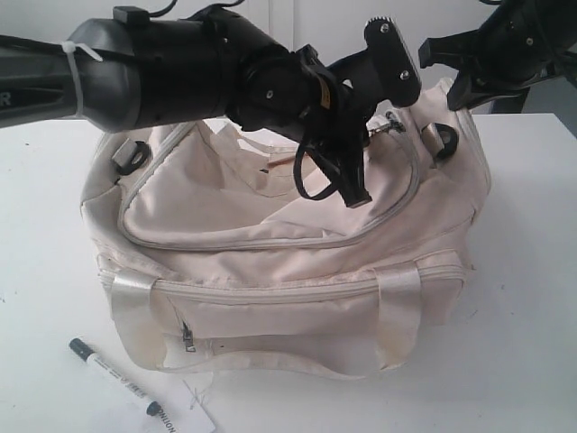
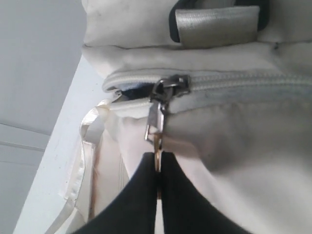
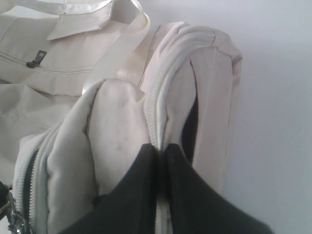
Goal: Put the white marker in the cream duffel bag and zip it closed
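While the cream duffel bag (image 1: 297, 271) sits in the middle of the white tabletop (image 1: 523, 316), I can see the white marker (image 1: 117, 377) lying outside it. The marker rests flat on the tabletop just in front of the bag's near left corner. Its dark cap points off to the left, and its tail end sits right at the edge of a paper tag (image 1: 196, 417).

My left arm reaches across the top of the bag toward its far right end. In the left wrist view the left end effector (image 2: 157, 158) is pressed narrow, its two dark fingers pinching the metal zipper pull (image 2: 153, 126) that hangs from the slider (image 2: 171, 87). Closed zipper teeth run off on one side of the slider, and a small dark gap shows on the other side.

The right end effector (image 3: 160, 148) is at the bag's right end. It is also squeezed nearly together, clamping a fold of the cream fabric right along the zipper seam.

From the exterior view my own left arm covers much of the bag's top. The flap seems to lie loose and wrinkled, but I cannot tell how much of the curved zipper stands open.
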